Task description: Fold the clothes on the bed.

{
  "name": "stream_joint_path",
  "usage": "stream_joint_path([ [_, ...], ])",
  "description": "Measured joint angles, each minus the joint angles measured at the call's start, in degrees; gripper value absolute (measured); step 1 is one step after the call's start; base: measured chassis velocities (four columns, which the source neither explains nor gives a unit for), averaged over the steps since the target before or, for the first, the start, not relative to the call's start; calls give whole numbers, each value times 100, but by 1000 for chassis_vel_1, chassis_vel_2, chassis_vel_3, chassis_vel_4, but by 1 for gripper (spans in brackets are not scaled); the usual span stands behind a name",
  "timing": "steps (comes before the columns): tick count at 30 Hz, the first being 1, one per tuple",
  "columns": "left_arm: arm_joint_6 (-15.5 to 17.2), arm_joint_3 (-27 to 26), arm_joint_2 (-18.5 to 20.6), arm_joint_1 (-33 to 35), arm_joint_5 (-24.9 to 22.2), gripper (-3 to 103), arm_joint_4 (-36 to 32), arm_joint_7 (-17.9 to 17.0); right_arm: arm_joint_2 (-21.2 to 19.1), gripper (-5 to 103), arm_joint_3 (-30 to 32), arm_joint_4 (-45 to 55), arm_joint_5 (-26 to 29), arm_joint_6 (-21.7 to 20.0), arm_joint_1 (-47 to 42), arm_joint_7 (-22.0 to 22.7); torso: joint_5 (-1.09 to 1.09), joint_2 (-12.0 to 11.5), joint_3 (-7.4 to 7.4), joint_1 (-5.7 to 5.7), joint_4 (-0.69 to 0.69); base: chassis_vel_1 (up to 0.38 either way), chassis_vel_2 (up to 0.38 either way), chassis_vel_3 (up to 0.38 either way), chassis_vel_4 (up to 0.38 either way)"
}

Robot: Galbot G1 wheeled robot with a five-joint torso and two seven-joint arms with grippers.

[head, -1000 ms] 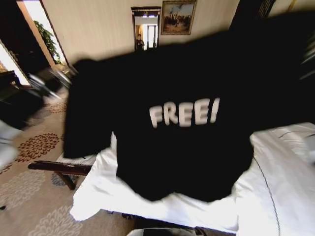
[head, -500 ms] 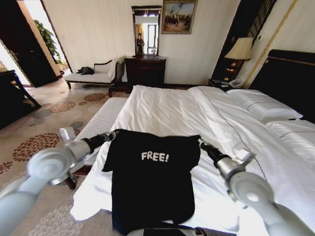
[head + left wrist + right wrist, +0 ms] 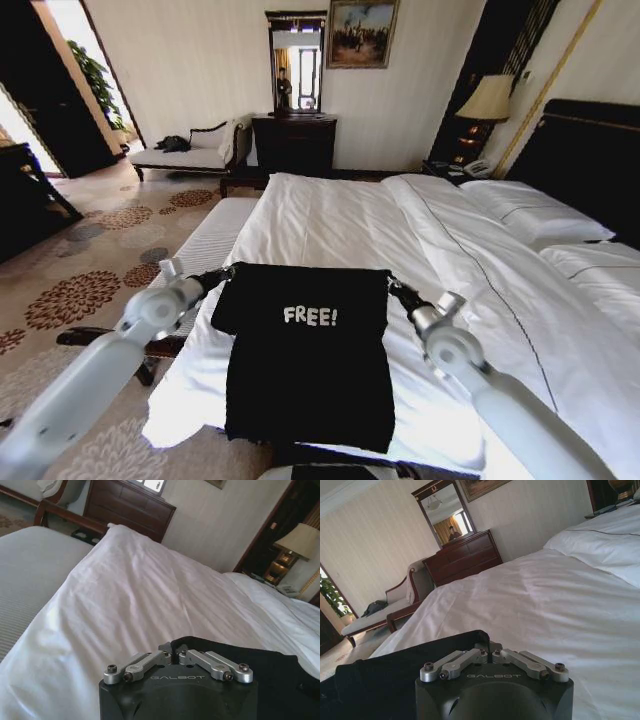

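A black T-shirt with white "FREE!" lettering lay spread on the near end of a large bed, its chest print facing up and its hem hanging over the foot edge toward the camera. The shirt's top edge was stretched in a straight line between two grippers. The left gripper was clamped tight on the shirt's left shoulder corner, low over the white duvet; in the left wrist view its fingers met with black fabric pinched between them. The right gripper was likewise closed on the shirt's right shoulder corner, and the right wrist view showed its fingers pressed together over the cloth. Both pale arms reached forward from the lower corners of the head view.

Beyond the shirt the duvet ran smooth toward white pillows and a dark headboard on the right. A lit bedside lamp stood beside the headboard. Against the far wall were a dark wooden dresser with a mirror above it and a cream chaise longue to its left. Patterned carpet covered the floor to the left of the bed.
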Motion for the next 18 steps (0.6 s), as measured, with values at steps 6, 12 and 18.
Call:
stream_joint_path([
  [6, -244, 463, -659, -519, 366, 2, 961, 125, 375, 0, -578, -999, -298, 127, 658, -137, -1, 0, 0, -1, 1, 0, 0, 0, 0],
  [12, -492, 693, -1474, -967, 924, 2, 2541, 345, 947, 0, -1160, -2478, -817, 460, 1437, -320, -1, 0, 0, 0, -1, 0, 0, 0, 0],
  [18, -622, 685, -1797, -1107, 1228, 2, 3283, 499, 1418, 0, -1339, -3324, -903, 556, 1796, -342, -1, 0, 0, 0, 1, 0, 0, 0, 0],
])
